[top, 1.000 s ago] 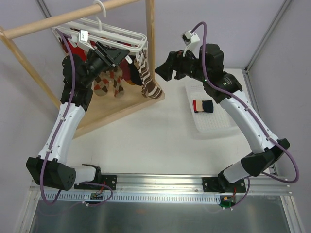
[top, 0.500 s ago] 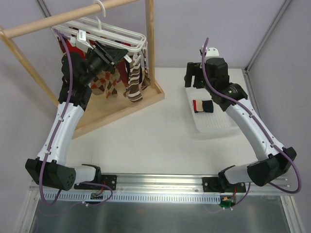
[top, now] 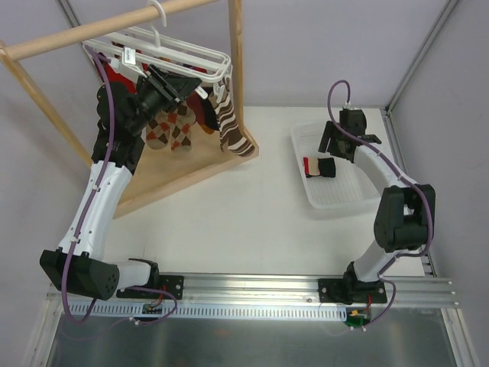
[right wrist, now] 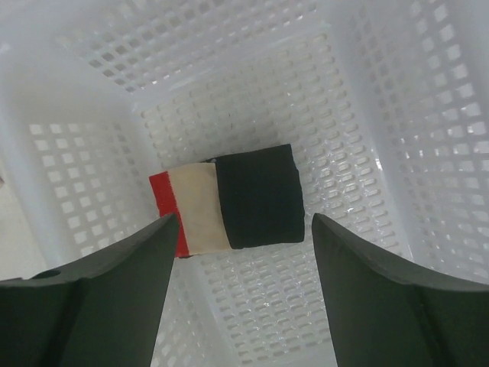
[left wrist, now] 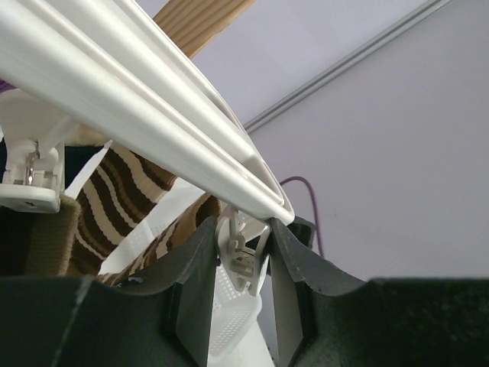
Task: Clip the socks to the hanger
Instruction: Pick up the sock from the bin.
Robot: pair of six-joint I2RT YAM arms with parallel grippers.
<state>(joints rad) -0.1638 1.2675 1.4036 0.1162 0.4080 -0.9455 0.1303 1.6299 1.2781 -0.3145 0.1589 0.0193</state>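
Pinching a white clip [left wrist: 238, 264] at the right-end corner of the hanger [top: 191, 53], the left gripper [left wrist: 243, 228] is clenched on it. Argyle and striped socks [top: 174, 131] hang beneath the hanger. Well right of the hanger, the right gripper [right wrist: 244, 222] hovers over the mesh basket [right wrist: 367, 92] with jaws spread, grasping nothing. A folded sock [right wrist: 244, 197], navy, cream and red, lies on the basket floor under it.

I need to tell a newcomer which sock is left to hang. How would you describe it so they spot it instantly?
On the right of the table sits a white mesh basket, the right gripper open over it. One folded sock lies on its floor. Unlike the striped and diamond-patterned socks hanging from the hanger at left, it shows plain blocks: red edge, cream band, navy end.
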